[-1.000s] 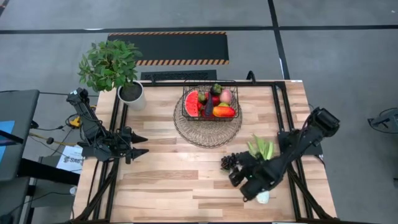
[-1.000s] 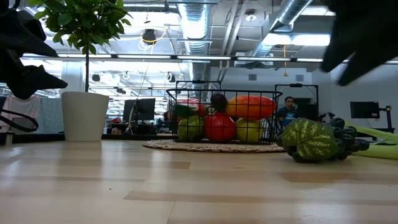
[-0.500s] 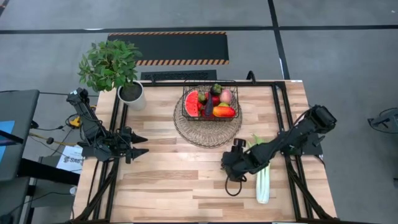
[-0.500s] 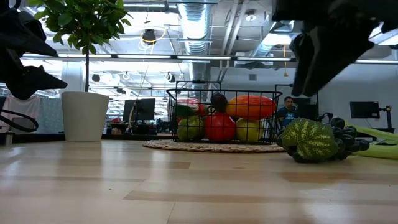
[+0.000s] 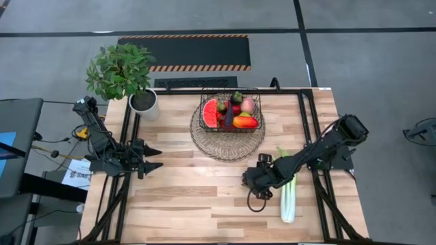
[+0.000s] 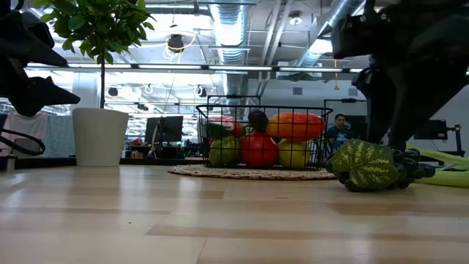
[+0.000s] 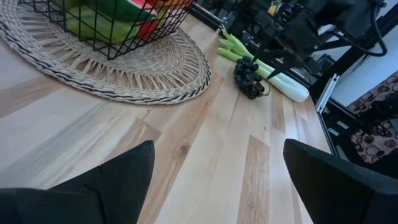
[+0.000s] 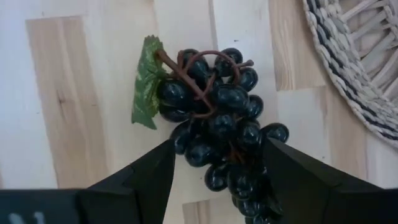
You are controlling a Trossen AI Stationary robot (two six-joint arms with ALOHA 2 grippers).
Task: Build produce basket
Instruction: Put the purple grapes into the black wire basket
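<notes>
A bunch of dark grapes (image 8: 217, 124) with a green leaf (image 6: 366, 165) lies on the wooden table, right of centre. My right gripper (image 5: 253, 178) points down over it, open, one finger on either side of the bunch (image 8: 217, 180); I see no touch. A leek (image 5: 289, 194) lies on the table just right of the grapes. The dark wire basket (image 5: 229, 113) stands on a round woven mat (image 5: 227, 139) at the far middle and holds a watermelon slice, a mango and other produce. My left gripper (image 5: 153, 158) waits open at the table's left edge (image 7: 217, 186).
A leafy plant in a white pot (image 5: 143, 102) stands at the far left corner. Bare wood lies between the mat and the near edge (image 5: 197, 204). Black frame rails run along both side edges. A person shows far off in the room behind the table (image 6: 338, 128).
My right gripper has gone from over the leek's near end toward the table's left and far edge, has come down and has rolled about its own line. It now stands over the grapes. The leek, covered before, shows for the most part.
</notes>
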